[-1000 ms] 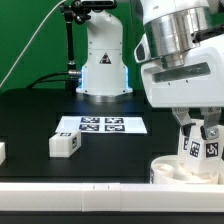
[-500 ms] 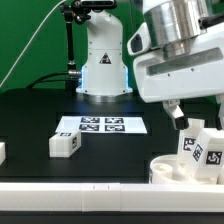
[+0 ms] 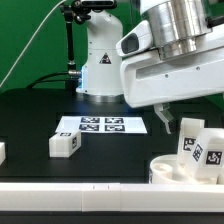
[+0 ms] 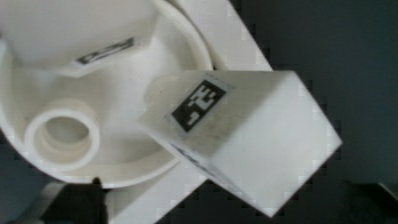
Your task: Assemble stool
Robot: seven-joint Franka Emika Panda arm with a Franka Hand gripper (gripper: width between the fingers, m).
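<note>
White plastic parts are carrying the whole job. The seat [image 3: 166,172] is lying at the front of the table [image 3: 30,115], on the exterior view's right, pressed against the rail [image 3: 90,187]. I judge the rail is bracing it so that it is not sliding while legs are being driven in. A leg [image 3: 193,138] and a second leg [image 3: 212,152] are standing upright on the seat, tags facing the camera. The wrist view is looking down on one tagged leg [image 4: 231,110] beside an empty socket [image 4: 68,130], so more fitting is waiting. A loose leg [image 3: 65,144] is lying well apart, near the marker board [image 3: 100,125], presumably parked within reach.

The gripper [image 3: 162,113] is hanging above the seat, up and toward the exterior view's left of the standing legs, touching neither. Nothing is showing in its grasp. Only one dark fingertip is showing, but the jaws are spread.
</note>
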